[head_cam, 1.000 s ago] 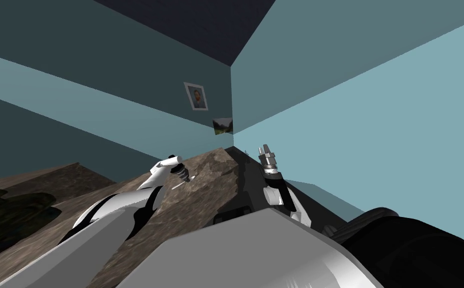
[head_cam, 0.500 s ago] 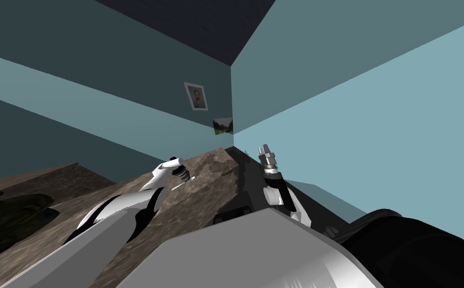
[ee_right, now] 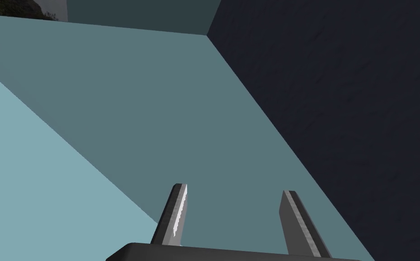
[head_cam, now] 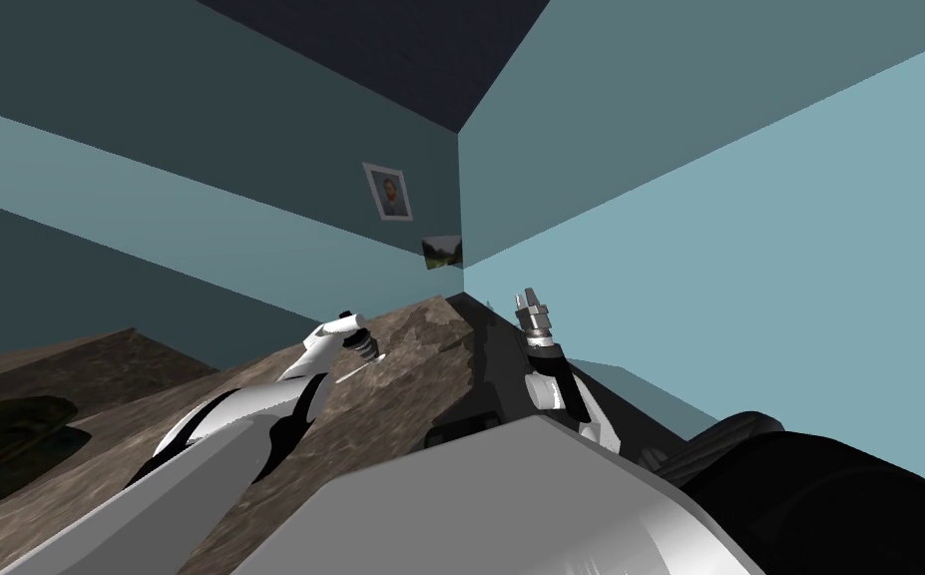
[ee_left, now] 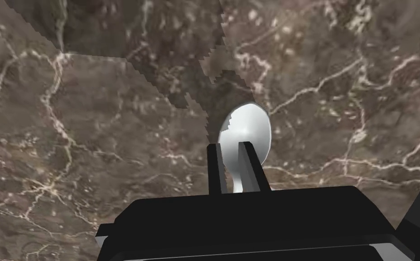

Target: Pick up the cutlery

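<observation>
1. The spoon (ee_left: pixel 245 129), plain white, is the cutlery meant here. Its rounded bowl pokes out just past the fingertips of the left claw (ee_left: pixel 230 146), above the brown veined table (ee_left: pixel 91 149).
2. The left claw is over the spoon, not yet closed on it. Its two dark fingers (ee_left: pixel 252 165) stand close together and hang over the bowl and the narrow neck without pressing them.
3. The spoon's long axis runs in line with the claw's own reach: bowl ahead, handle going back under the dark claw body and out of sight. The fingers would therefore pinch across the thin neck, not along it.
4. A jagged shadow lies on the table touching the bowl's edge. From the wrist view I cannot tell whether the spoon rests on the surface or is just clear of it.
5. In the head view the left claw (head_cam: pixel 365 349) sits low over the table (head_cam: pixel 400 399), well out from the room's corner.
6. The right claw (ee_right: pixel 234 188) is open, fingers spread with nothing between them. In the head view it is raised beside the table's far edge (head_cam: pixel 527 298), well apart from the spoon, so the left arm is the nearer one.
7. My judgement is that the grasp is not made yet, and what remains is to settle the claw around the spoon, close it, then lift straight. With a hold so near the bowl, the hidden handle may swing or drag.
</observation>
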